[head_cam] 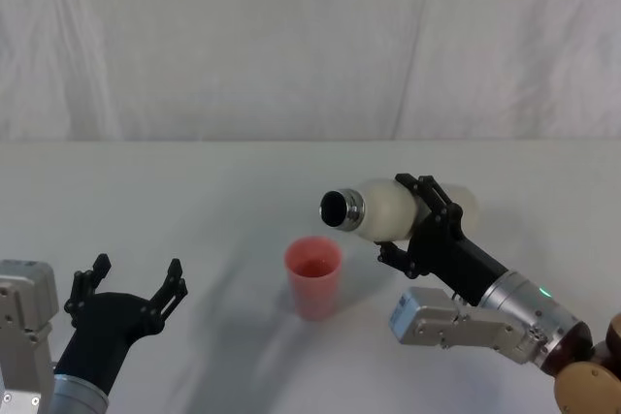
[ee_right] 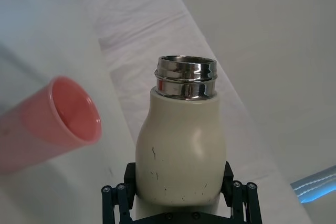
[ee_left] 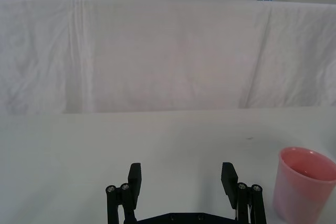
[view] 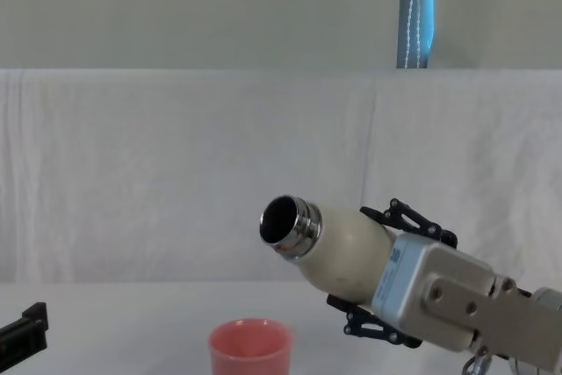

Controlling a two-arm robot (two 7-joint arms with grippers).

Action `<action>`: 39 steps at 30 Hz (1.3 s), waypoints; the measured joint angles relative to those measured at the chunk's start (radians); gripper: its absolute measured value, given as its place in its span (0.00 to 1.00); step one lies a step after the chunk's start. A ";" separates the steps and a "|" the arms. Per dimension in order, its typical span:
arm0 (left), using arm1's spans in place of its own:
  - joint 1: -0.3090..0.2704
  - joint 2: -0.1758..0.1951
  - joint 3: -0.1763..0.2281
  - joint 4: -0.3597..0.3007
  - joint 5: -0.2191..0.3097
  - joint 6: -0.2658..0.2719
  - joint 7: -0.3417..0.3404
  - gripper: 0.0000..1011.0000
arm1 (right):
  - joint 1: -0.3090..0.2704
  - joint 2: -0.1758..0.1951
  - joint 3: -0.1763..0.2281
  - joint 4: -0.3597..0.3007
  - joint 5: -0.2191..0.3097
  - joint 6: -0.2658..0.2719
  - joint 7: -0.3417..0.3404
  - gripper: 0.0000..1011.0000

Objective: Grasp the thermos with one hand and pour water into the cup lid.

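Clearly the right gripper (head_cam: pixel 419 223) is clamped around the body of the thermos (head_cam: pixel 383 208), holding it lifted off the table and tipped almost onto its side, its open steel neck aimed toward the robot's left and sitting above and just beside the cup lid (head_cam: pixel 312 276). That tilt looks chosen to bring the mouth over the pink cup so water can fall into it; no stream is visible, so the pour seems about to begin or barely under way. The left gripper (head_cam: pixel 131 287) rests low on the robot's left, fingers spread apart and holding nothing, well apart from the cup. A pale table (head_cam: pixel 194 201) carries the cup, and a wrinkled white cloth backdrop (head_cam: pixel 291 36) hangs behind.
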 joint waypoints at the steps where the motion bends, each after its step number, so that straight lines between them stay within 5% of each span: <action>1: 0.000 0.000 0.000 0.000 0.000 0.000 0.000 0.99 | 0.008 0.003 -0.004 0.009 -0.008 -0.001 -0.005 0.95; 16: 0.000 0.000 0.000 0.000 0.000 0.000 0.000 0.99 | 0.084 0.005 -0.042 0.112 -0.078 0.003 -0.063 0.95; 39: 0.000 0.000 0.000 0.000 0.000 0.000 0.000 0.99 | 0.146 0.026 -0.131 0.168 -0.187 0.011 -0.135 0.95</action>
